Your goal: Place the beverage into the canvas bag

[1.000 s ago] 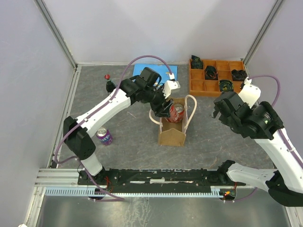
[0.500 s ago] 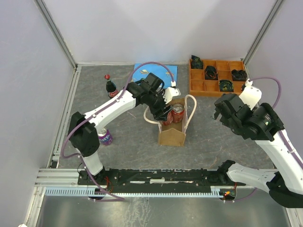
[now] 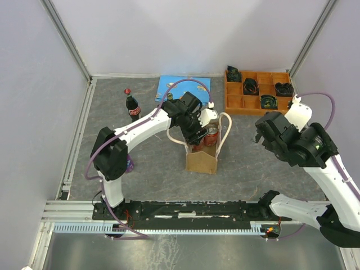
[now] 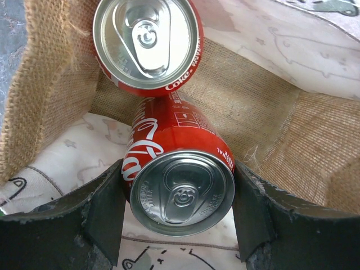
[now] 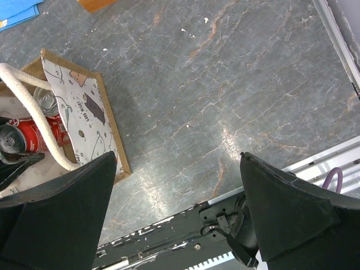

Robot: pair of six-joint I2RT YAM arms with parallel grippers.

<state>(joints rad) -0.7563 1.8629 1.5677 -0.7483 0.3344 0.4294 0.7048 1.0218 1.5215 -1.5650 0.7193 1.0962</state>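
Note:
The canvas bag stands upright mid-table, tan-brown with cream loop handles. My left gripper reaches down into its mouth, shut on a red cola can that is held inside the bag. The fingers press both sides of the can. A second red cola can lies in the bag just beyond it. My right gripper is open and empty, raised above the bare table right of the bag.
A cola bottle stands at the back left. A purple can is partly hidden behind my left arm. A blue sheet lies behind the bag. An orange compartment tray with black items sits at the back right.
My left gripper has moved down with the red can, from above the bag into its mouth. The right arm has barely moved.

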